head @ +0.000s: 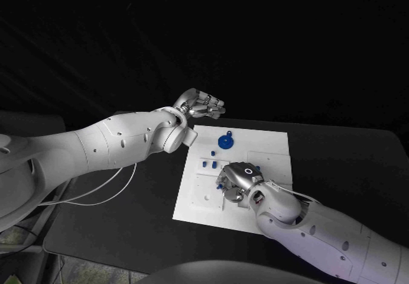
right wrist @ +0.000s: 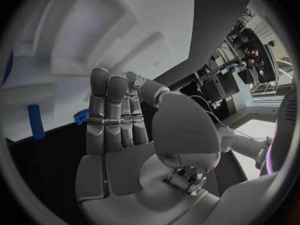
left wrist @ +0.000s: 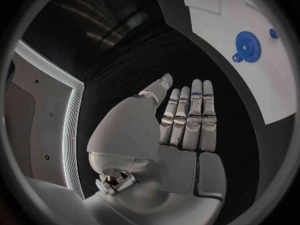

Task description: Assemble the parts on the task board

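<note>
The white task board (head: pixel 269 144) lies in the middle of the black table. A blue gear (head: pixel 226 142) sits near its far left corner, with small blue pegs (head: pixel 208 164) standing a little nearer. My left hand (head: pixel 201 106) hovers beyond the board's far left corner. Its fingers (left wrist: pixel 189 116) are stretched out flat and hold nothing. The left wrist view shows the gear (left wrist: pixel 247 46) on the board (left wrist: pixel 275 90). My right hand (head: pixel 241 180) is low over the board's left middle, fingers (right wrist: pixel 109 112) closed, most likely on something. A blue peg (right wrist: pixel 36 121) and a small blue piece (right wrist: pixel 81 116) lie just beside them.
The board has raised white blocks and recesses (head: pixel 266 161) on its right half. Black table (head: pixel 341 160) surrounds the board. A white cable (head: pixel 102 192) trails from my left arm over the table's left side.
</note>
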